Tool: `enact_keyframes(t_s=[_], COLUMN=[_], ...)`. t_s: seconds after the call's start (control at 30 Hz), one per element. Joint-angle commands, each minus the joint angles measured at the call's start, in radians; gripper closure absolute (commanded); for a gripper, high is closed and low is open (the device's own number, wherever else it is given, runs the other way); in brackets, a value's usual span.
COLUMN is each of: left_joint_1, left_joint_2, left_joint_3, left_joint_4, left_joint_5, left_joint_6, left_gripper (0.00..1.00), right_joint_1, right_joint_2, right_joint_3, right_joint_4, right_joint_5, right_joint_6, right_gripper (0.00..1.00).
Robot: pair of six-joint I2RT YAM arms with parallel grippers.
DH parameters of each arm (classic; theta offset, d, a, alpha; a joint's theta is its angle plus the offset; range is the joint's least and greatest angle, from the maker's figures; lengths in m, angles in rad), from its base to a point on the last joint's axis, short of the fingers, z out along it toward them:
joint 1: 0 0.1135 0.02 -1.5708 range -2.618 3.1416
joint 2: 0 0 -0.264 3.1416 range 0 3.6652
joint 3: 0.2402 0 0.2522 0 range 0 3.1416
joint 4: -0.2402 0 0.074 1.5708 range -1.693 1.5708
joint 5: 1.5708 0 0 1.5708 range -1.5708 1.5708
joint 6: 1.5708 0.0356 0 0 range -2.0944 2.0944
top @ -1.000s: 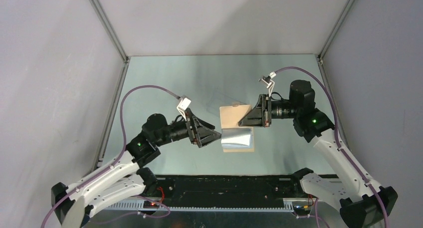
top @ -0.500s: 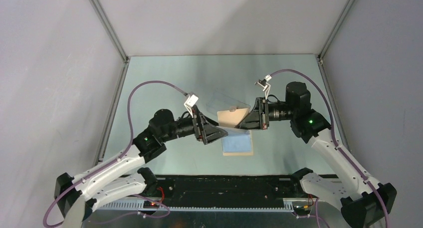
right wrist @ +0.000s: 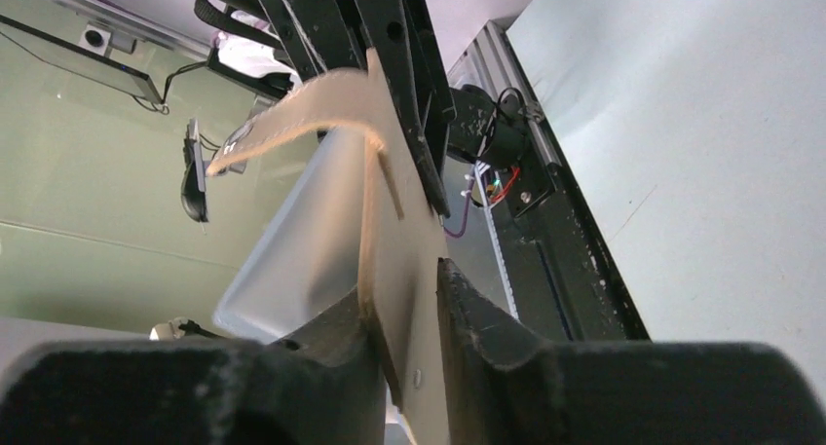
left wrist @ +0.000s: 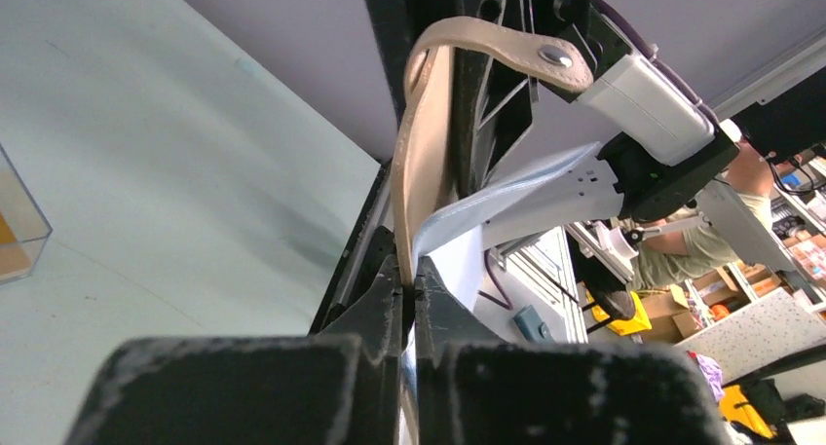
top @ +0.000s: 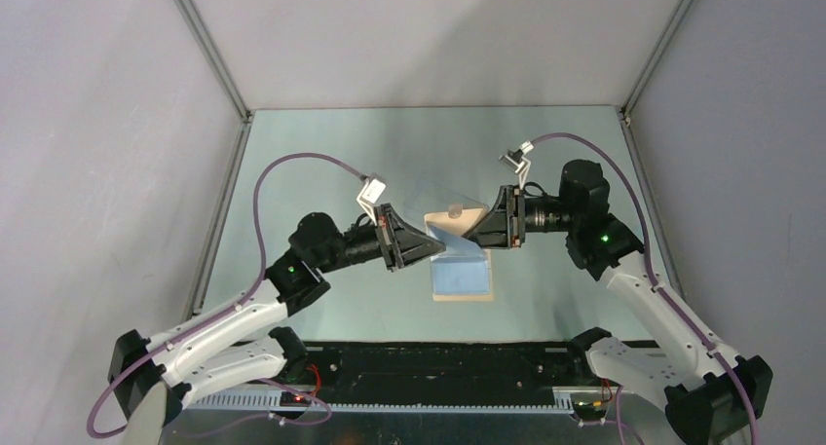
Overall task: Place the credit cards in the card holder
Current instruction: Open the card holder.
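The card holder (top: 463, 275) is a tan wallet held open in the air, blue lining up. Its far flap (top: 456, 218) stands raised between both grippers. My left gripper (top: 441, 241) is shut on that flap's left edge; in the left wrist view the tan flap (left wrist: 421, 172) rises from the pinched jaws (left wrist: 409, 287), with the snap tab (left wrist: 545, 55) curled over the top. My right gripper (top: 469, 237) stands slightly open around the flap (right wrist: 399, 241), which rests against one finger (right wrist: 336, 333). Orange-yellow credit cards (left wrist: 10, 255) show inside a clear box.
The clear plastic box (top: 433, 192) stands just behind the wallet, between the two wrists. A black rail (top: 438, 362) with both arm bases runs along the near edge. Grey walls close in the table on the left, right and far sides.
My left gripper has moved up to the raised flap and shut on it. The right gripper's jaws have parted a little. The blue half is held up well above the table.
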Motion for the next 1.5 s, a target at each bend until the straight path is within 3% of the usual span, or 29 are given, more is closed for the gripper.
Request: enact_keyframes(t_s=[0.0,0.13,0.2,0.37,0.7,0.8,0.87,0.9,0.97,1.0,1.03,1.07,1.13,1.27,1.47], left_joint_1=[-0.003,-0.004,-0.004,-0.003,-0.003,-0.001,-0.002,-0.002,-0.002,-0.002,-0.001,-0.002,-0.001,-0.01,-0.044], left_joint_2=[-0.007,-0.063,-0.098,-0.152,-0.116,-0.1,-0.102,-0.103,-0.11,-0.118,-0.121,-0.127,-0.132,-0.106,-0.017], left_joint_3=[-0.005,-0.046,-0.068,-0.092,-0.046,-0.04,-0.04,-0.044,-0.054,-0.064,-0.07,-0.084,-0.103,-0.126,-0.088], left_joint_4=[0.067,0.067,0.066,0.067,0.066,0.066,0.067,0.067,0.067,0.066,0.067,0.067,0.068,0.135,0.182], left_joint_5=[-0.008,-0.097,-0.136,-0.157,-0.043,-0.025,-0.027,-0.034,-0.047,-0.051,-0.062,-0.066,-0.077,-0.041,0.01], left_joint_6=[-0.025,-0.044,-0.05,-0.054,-0.073,-0.081,-0.084,-0.085,-0.09,-0.094,-0.098,-0.11,-0.134,-0.178,-0.181], left_gripper=[1.0,1.0,1.0,1.0,1.0,1.0,1.0,0.99,0.83,0.6,0.47,0.26,0.09,0.02,0.06], right_joint_1=[-0.022,-0.11,-0.148,-0.151,0.038,0.082,0.098,0.104,0.108,0.108,0.105,0.103,0.092,0.082,0.078], right_joint_2=[-0.026,-0.076,-0.099,-0.103,-0.022,0.014,0.043,0.062,0.081,0.079,0.074,0.058,0.026,-0.032,-0.064], right_joint_3=[0.005,0.005,0.004,0.004,0.006,0.006,0.006,0.007,0.013,0.013,0.013,0.013,0.013,0.014,0.013], right_joint_4=[0.077,-0.008,-0.053,-0.106,-0.004,0.107,0.187,0.219,0.223,0.216,0.198,0.188,0.164,0.165,0.18], right_joint_5=[0.018,0.06,0.055,-0.013,0.054,0.054,0.041,0.025,0.021,0.026,0.047,0.062,0.129,0.203,0.255], right_joint_6=[0.045,0.009,-0.021,-0.089,-0.077,-0.013,0.025,0.038,0.057,0.058,0.055,0.048,0.047,0.065,0.112], right_gripper=[0.56,0.22,0.09,0.04,0.04,0.13,0.41,0.74,0.98,1.0,1.0,1.0,1.0,1.0,1.0])
